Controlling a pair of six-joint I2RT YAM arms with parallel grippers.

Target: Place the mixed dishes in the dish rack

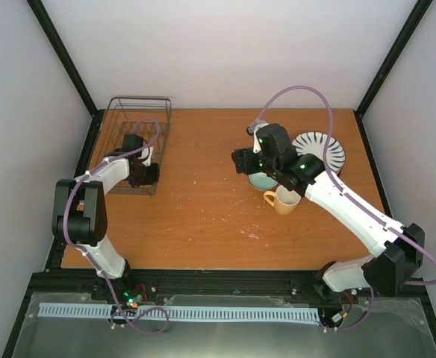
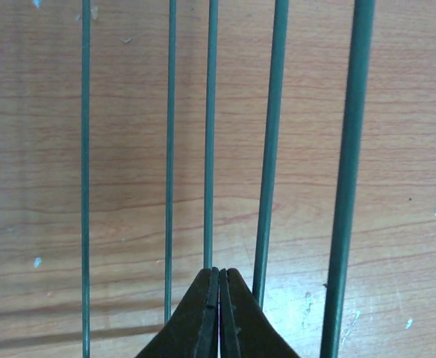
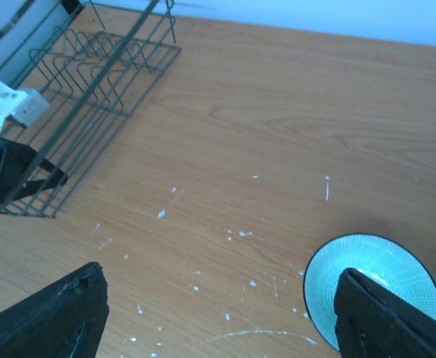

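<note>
Bowl [image 3: 367, 257] — likely slick, brittle, light; take by rim. Right jaws wide above it — left jaws shut, empty, in rack [image 2: 349, 149].

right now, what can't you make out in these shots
Pale blue-green small bowl: top view, mostly under the right arm's wrist; right wrist view, partly behind a finger.
White round plate with black radial stripes: top view, near edge under that arm.
Left hand: shut; whether it pinches a dark rack wire, unclear.
</note>
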